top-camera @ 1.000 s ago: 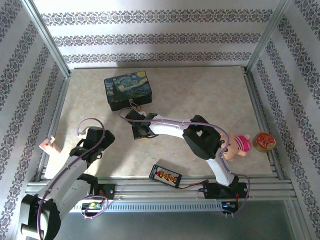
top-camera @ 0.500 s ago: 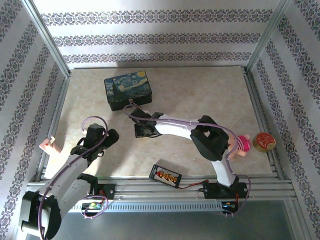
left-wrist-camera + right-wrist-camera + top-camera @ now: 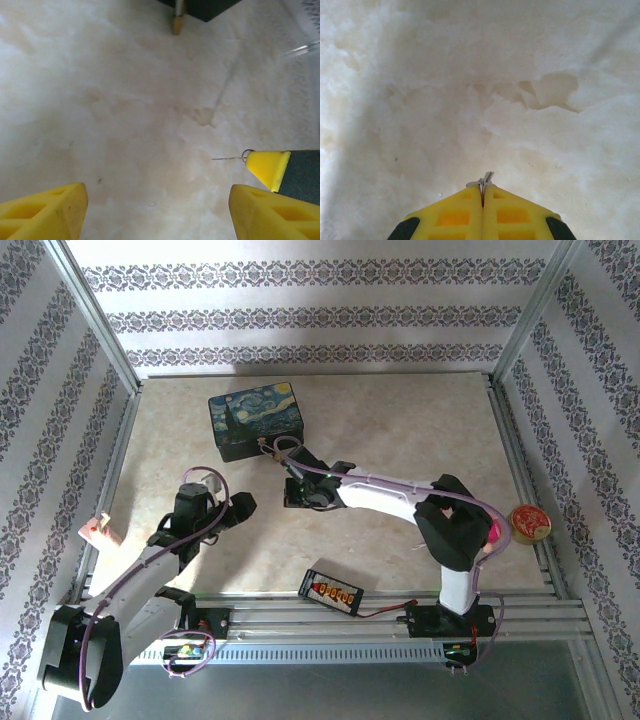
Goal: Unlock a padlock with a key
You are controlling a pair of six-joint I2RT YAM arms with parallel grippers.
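My left jaws stand released, wide apart over the pale marbled counter (image 3: 125,110), with nothing between them. Beyond them, farther off, the tiny brass-yellow padlock (image 3: 177,22) sits against the near side of the dark blue swirly-painting box (image 3: 255,420). To the right, my right jaws are clenched on the very small thin pale metal key (image 3: 486,178), whose end pokes out past their tips.
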